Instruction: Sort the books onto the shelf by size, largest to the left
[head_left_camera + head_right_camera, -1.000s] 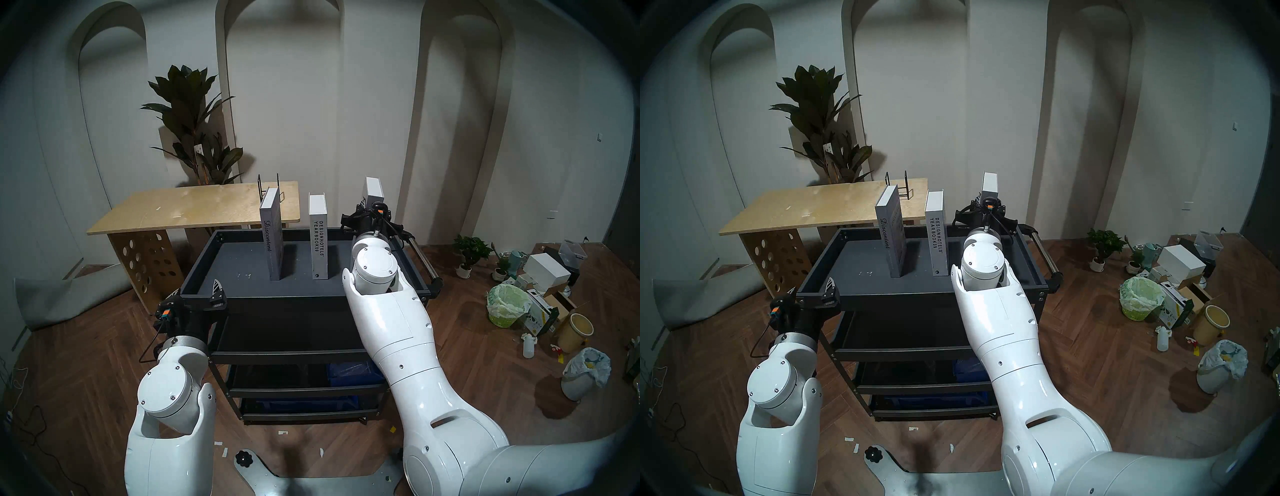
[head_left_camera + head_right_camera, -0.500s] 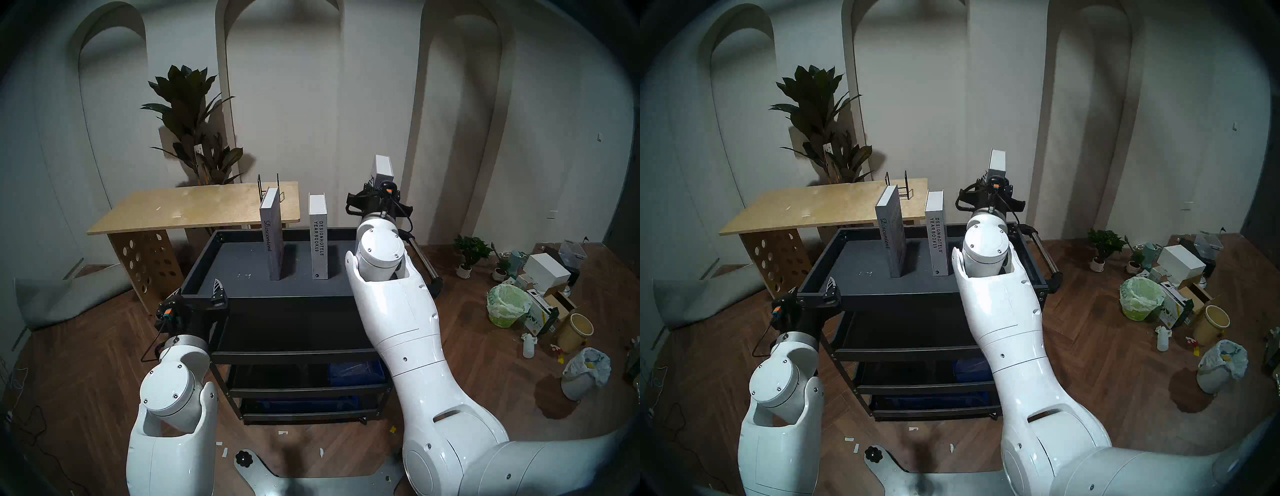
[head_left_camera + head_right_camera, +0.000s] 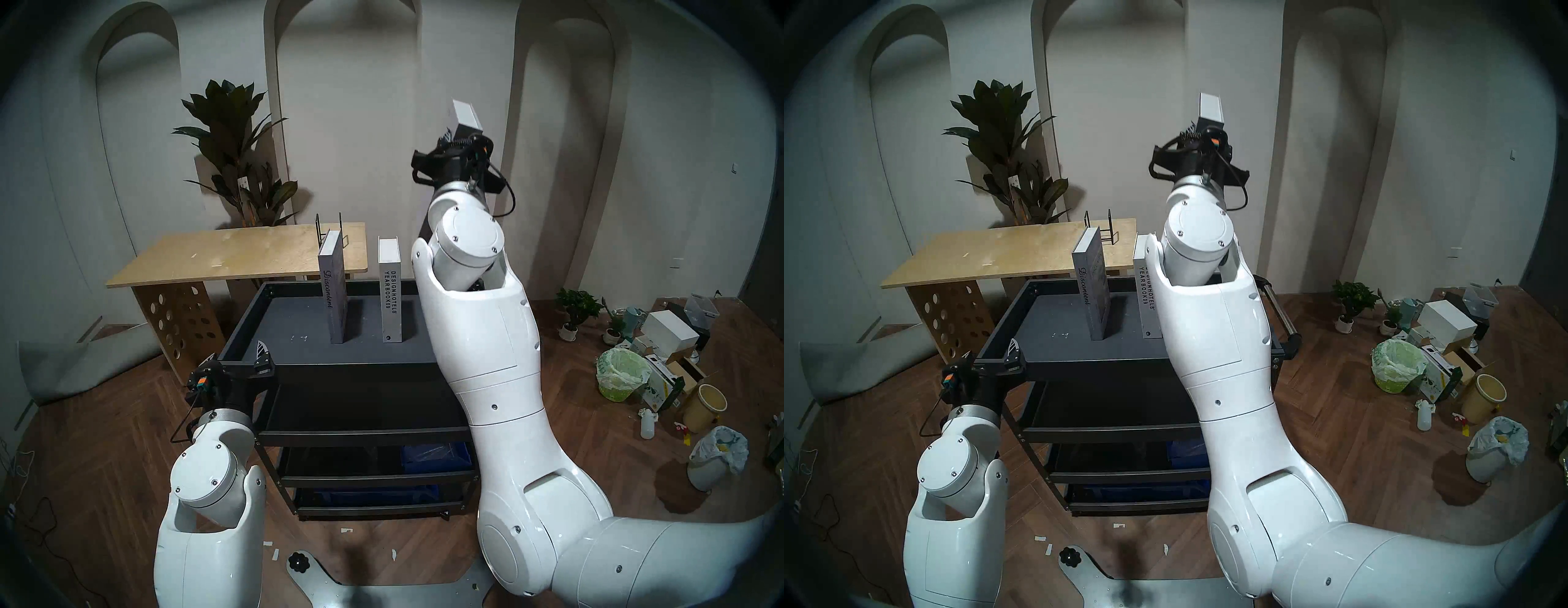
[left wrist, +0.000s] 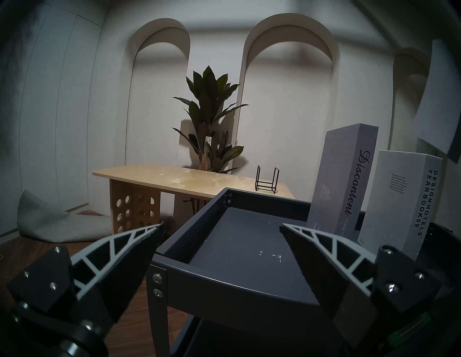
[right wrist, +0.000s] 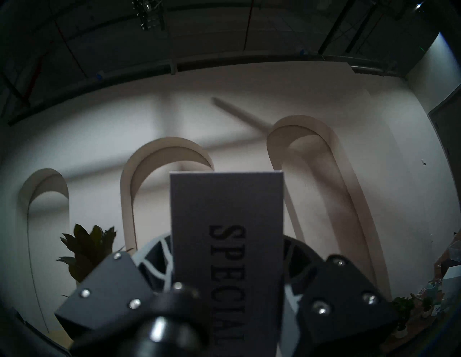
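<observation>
My right gripper (image 3: pixel 460 142) is shut on the tall grey "SPECIAL ISSUE" book (image 3: pixel 466 114) and holds it upright, high above the right end of the shelf (image 3: pixel 288 327). The right wrist view shows its spine (image 5: pixel 227 224) between the fingers. The "Discontent" book (image 3: pixel 334 293) and the shorter white "DESIGNHOTELS YEARBOOK09" book (image 3: pixel 390 297) stand upright and apart on the dark grey tray, Discontent on the left. My left gripper (image 3: pixel 235 358) is open and empty, straddling the tray's near left corner (image 4: pixel 159 264).
A plywood table (image 3: pixel 237 254) with a black wire bookend (image 3: pixel 331 233) stands behind the cart on the left, with a tall plant (image 3: pixel 237 161) behind it. My right forearm (image 3: pixel 475 322) hides the tray's right end. Boxes, bins and pots (image 3: pixel 662 361) clutter the floor on the right.
My right arm has lifted the SPECIAL ISSUE book from the tray's right end to well above the other two books. The left gripper and the two standing books have barely moved.
</observation>
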`<state>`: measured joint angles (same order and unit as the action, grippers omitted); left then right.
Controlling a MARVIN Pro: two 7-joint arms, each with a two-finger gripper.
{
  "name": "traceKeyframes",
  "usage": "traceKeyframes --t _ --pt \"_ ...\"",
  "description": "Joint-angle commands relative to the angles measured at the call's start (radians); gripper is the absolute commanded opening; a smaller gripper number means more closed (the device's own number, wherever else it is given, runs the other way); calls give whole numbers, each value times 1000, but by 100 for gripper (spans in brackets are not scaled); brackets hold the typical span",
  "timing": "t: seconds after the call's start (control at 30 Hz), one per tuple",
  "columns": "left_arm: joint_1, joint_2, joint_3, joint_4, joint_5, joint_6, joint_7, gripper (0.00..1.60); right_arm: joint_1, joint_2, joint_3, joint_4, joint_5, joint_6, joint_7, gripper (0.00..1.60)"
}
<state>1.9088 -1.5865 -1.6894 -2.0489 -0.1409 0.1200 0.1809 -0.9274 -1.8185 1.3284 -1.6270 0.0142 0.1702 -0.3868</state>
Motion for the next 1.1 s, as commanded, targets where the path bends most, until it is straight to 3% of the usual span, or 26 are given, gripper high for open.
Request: traceKeyframes --t 0.0,0.27,0.5,0.9,1.07 --pt "-6 -5 6 -29 -1 -13 1 160 113 -66 -22 -94 27 85 8 0" --pt "9 -10 -8 -33 14 -32 33 160 173 -142 -58 -64 94 235 21 0" --pt "-11 0 -100 -35 16 -68 76 160 185 -179 -122 -1 106 256 22 0" --pt "-6 4 -199 -12 0 -77 108 160 156 -189 -356 249 5 60 -21 0" --pt "-2 6 -232 3 -15 -77 118 160 173 -189 -423 361 7 -5 -63 0"
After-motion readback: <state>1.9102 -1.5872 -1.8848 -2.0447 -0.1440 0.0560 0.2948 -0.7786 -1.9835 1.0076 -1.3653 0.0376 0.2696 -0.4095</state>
